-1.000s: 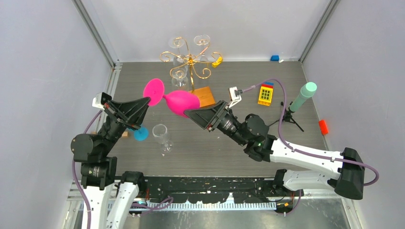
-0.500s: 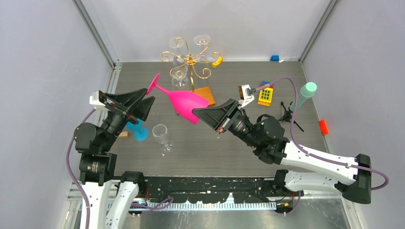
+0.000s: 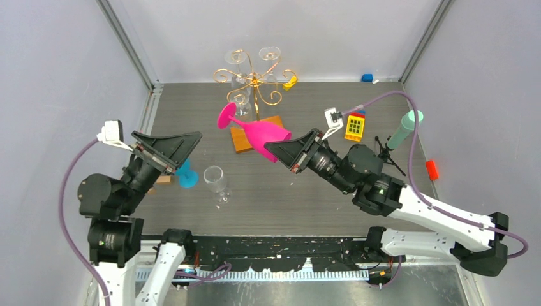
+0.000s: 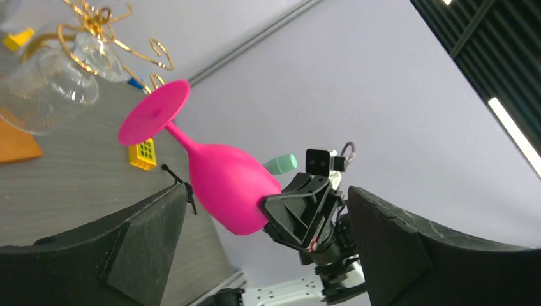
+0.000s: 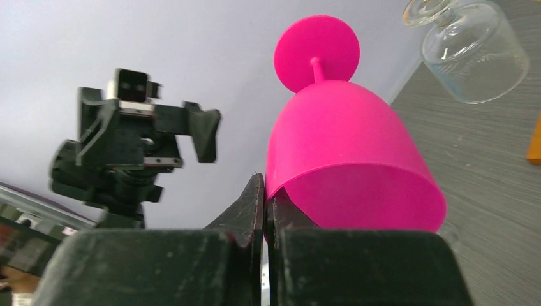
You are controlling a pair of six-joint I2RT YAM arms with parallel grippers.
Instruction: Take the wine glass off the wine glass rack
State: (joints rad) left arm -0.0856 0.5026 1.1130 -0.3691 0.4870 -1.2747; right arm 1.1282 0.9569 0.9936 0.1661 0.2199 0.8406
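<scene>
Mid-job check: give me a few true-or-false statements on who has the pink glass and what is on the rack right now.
1. The right gripper is shut on the rim of the pink wine glass. True.
2. The left gripper clamps the glass's foot. False: it is open and apart from the glass.
3. Clear glasses hang on the wine glass rack. True.
4. The pink wine glass stands upright on the table. False: it is held tilted in the air, foot toward the rack.
</scene>
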